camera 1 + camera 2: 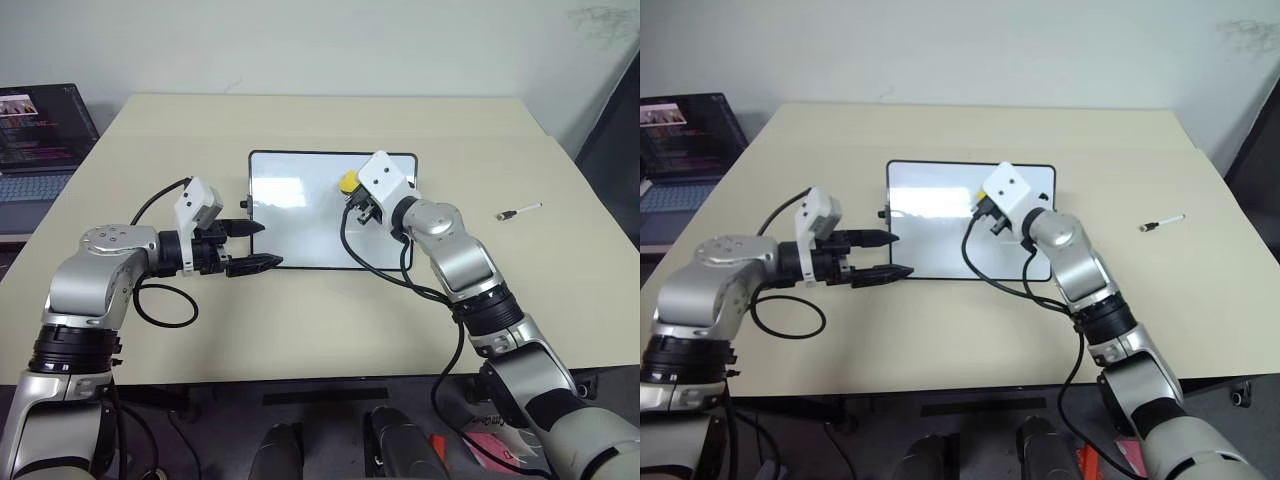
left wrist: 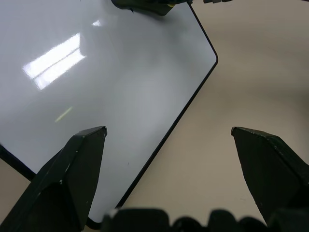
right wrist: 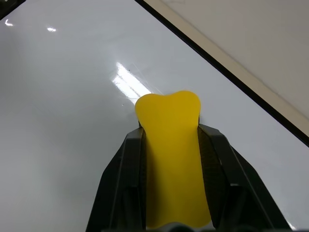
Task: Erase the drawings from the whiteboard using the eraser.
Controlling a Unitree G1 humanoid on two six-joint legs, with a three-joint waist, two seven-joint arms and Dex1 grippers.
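The whiteboard (image 1: 300,215) lies flat on the tan table, its visible surface plain white with light glare. The drawings are out of view. My right gripper (image 1: 352,196) is over the board's far right part, shut on the yellow eraser (image 3: 169,145), whose rounded end (image 1: 347,182) sticks out past the black fingers (image 3: 120,164). I cannot tell whether the eraser touches the board. My left gripper (image 1: 272,245) stands open at the board's near left edge, one finger over the board (image 2: 96,87) and the other over the table, with nothing between them.
A white marker pen (image 1: 520,211) lies on the table to the right of the board. An open laptop (image 1: 40,140) stands off the table's far left. Black cables loop from both wrists over the table in front of the board.
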